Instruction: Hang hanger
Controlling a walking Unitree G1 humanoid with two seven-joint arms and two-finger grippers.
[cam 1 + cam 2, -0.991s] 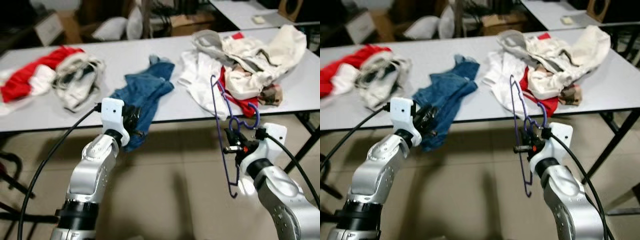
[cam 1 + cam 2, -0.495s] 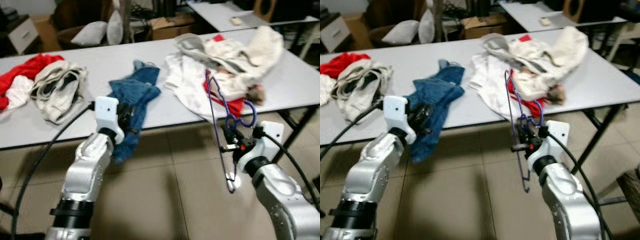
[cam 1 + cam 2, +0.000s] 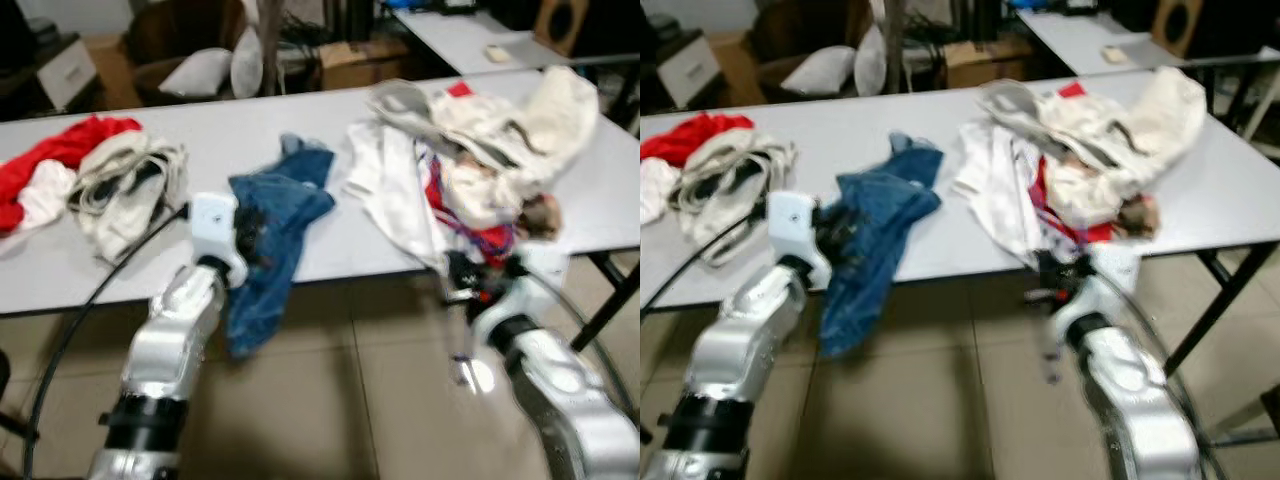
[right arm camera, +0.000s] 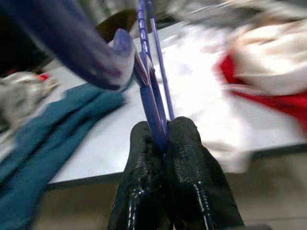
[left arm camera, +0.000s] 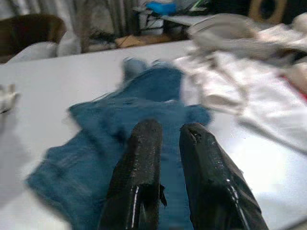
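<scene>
A thin purple wire hanger (image 4: 152,86) stands upright in my right gripper (image 4: 160,132), which is shut on its lower wires. In the eye views, which are blurred, that gripper (image 3: 468,292) sits just below the grey table's front edge (image 3: 330,270), under the white and red clothes. The hanger (image 3: 452,330) shows as a faint line running up past them. My left gripper (image 3: 262,238) is raised at the table edge against the blue jeans (image 3: 285,205). Its fingers (image 5: 139,158) are almost together with nothing between them.
A pile of white and red clothes (image 3: 500,120) covers the table's right part, and a red and cream heap (image 3: 95,175) lies at the left. A black table leg (image 3: 610,295) slants down at the right. Behind are a second table (image 3: 465,30), boxes and cushions. The tiled floor (image 3: 350,400) lies below.
The whole picture has shifted and blurred, so the camera has moved. My right gripper and the hanger now sit closer under the table edge. The left arm has moved too.
</scene>
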